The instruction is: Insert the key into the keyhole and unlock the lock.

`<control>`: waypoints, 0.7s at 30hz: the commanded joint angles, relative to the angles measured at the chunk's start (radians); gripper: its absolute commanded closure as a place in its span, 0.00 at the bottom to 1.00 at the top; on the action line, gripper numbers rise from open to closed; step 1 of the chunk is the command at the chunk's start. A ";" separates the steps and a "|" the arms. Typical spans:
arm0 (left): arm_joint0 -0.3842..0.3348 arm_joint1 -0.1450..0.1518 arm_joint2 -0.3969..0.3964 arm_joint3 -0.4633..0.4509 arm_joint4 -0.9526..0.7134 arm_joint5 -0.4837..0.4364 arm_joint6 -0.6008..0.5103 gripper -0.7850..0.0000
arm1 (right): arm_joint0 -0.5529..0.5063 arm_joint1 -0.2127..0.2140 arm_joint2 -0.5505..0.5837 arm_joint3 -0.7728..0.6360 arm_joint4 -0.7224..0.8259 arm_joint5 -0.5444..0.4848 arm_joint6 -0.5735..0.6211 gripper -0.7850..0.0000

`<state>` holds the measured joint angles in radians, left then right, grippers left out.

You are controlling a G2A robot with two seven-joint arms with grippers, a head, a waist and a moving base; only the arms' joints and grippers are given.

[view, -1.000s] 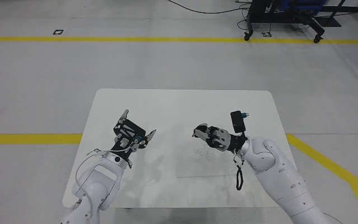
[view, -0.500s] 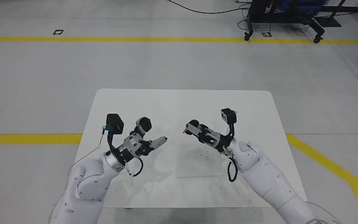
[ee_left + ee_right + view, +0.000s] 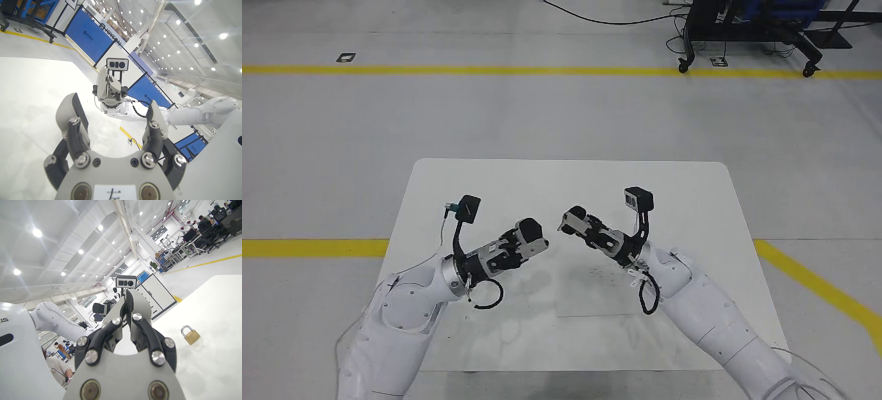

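A brass padlock [image 3: 190, 335] with a silver shackle lies on the white table [image 3: 217, 306], off to the side of my right gripper [image 3: 127, 301]. That gripper is shut, and I see a thin piece sticking out between its fingers. Over the table's middle, my left gripper [image 3: 533, 233] and right gripper [image 3: 568, 217] point at each other with a small gap between the tips. The left gripper [image 3: 116, 111] stands open with nothing in it, and the shut right gripper [image 3: 108, 86] faces it from a short way off. The thin piece at the right gripper's fingertips is likely the key.
The white table [image 3: 662, 190] has bare surface on all sides of the arms. Yellow floor lines [image 3: 442, 69] run behind and beside it. A black wheeled cart [image 3: 752, 35] stands far back on the right.
Both arms have swung inward over the table's middle and turned their wrists, so the grippers now face each other closely. The left stays open, the right shut.
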<state>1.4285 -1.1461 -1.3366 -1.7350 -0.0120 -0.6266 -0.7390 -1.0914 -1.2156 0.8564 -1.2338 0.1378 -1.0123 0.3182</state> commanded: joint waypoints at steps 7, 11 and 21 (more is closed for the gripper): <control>-0.013 0.004 0.018 -0.002 0.065 0.019 0.010 0.87 | 0.019 -0.019 0.002 0.042 0.030 0.000 0.042 1.00; -0.017 0.007 0.018 -0.004 0.099 0.026 0.019 0.86 | 0.018 -0.025 0.010 0.052 0.035 0.000 0.060 1.00; 0.006 0.017 -0.016 -0.117 0.475 0.028 0.141 0.71 | 0.030 -0.044 0.012 0.098 0.119 0.000 0.138 1.00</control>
<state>1.4299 -1.1303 -1.3483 -1.8316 0.3969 -0.5958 -0.6203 -1.0623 -1.2579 0.8682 -1.1385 0.2480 -1.0123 0.4487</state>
